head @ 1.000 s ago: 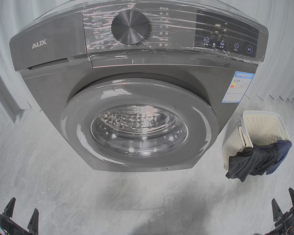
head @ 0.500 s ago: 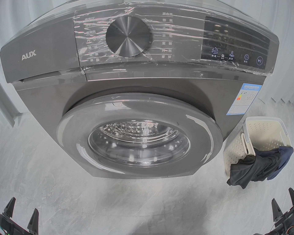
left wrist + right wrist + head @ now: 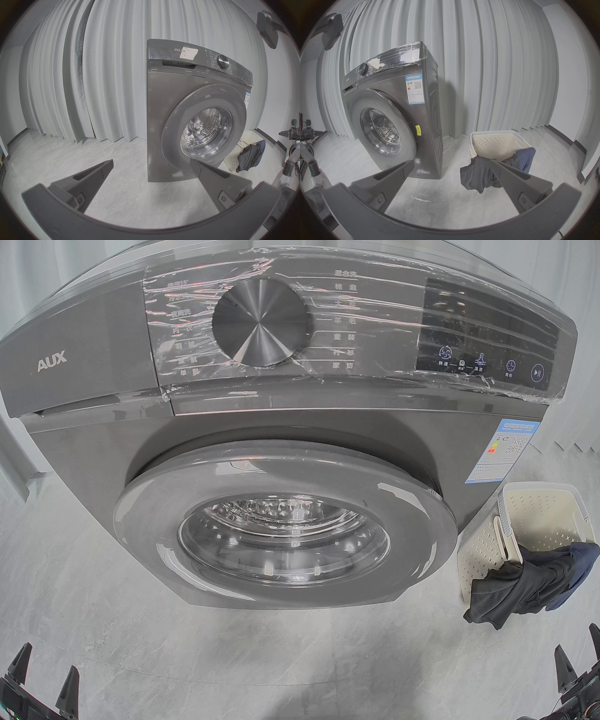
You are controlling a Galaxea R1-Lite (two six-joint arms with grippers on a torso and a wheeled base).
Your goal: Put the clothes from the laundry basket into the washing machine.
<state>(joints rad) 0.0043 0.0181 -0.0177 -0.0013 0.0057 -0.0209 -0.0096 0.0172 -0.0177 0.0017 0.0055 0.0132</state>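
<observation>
A grey front-loading washing machine (image 3: 281,427) stands before me, its round glass door (image 3: 284,539) closed; it also shows as the washing machine (image 3: 193,106) and the washing machine (image 3: 390,109) in the wrist views. To its right on the floor sits a cream laundry basket (image 3: 547,515) with dark grey and navy clothes (image 3: 528,584) draped over its front rim. The clothes (image 3: 487,170) hang out of the basket (image 3: 497,142). My left gripper (image 3: 42,674) is open low at the left. My right gripper (image 3: 578,652) is open low at the right, short of the basket.
Pale marble floor (image 3: 250,652) spreads between me and the machine. Grey curtains (image 3: 93,78) line the walls behind and beside the machine. The basket stands a little way off the machine's right side.
The whole head view has shifted: the machine looms larger and lower, so the camera has come closer. Both grippers keep their places in the picture.
</observation>
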